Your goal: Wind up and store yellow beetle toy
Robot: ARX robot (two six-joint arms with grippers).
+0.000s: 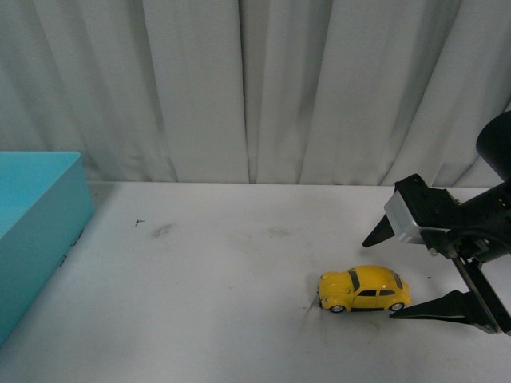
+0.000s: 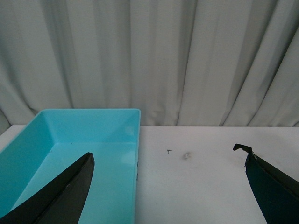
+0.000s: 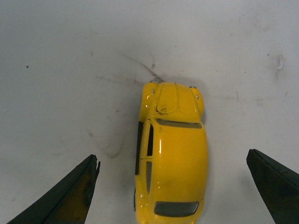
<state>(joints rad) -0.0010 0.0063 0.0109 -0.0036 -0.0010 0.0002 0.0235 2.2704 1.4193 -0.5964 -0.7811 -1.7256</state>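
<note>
The yellow beetle toy [image 1: 365,290] stands on its wheels on the white table at the right, nose pointing left. My right gripper [image 1: 385,275] is open just behind its rear end, one finger on each side of the car's line, not touching it. In the right wrist view the car [image 3: 172,154] lies between my two wide-open fingers [image 3: 70,196], its rear window nearest the camera. My left gripper [image 2: 166,161] is open and empty and points level toward the curtain, with the turquoise box [image 2: 84,135] ahead of it to the left. The left arm does not show in the front view.
The turquoise box [image 1: 36,215] stands at the table's left edge and looks empty inside. A grey curtain [image 1: 255,88] closes the back. Small dark scuffs [image 1: 164,230] mark the table top between the box and the car.
</note>
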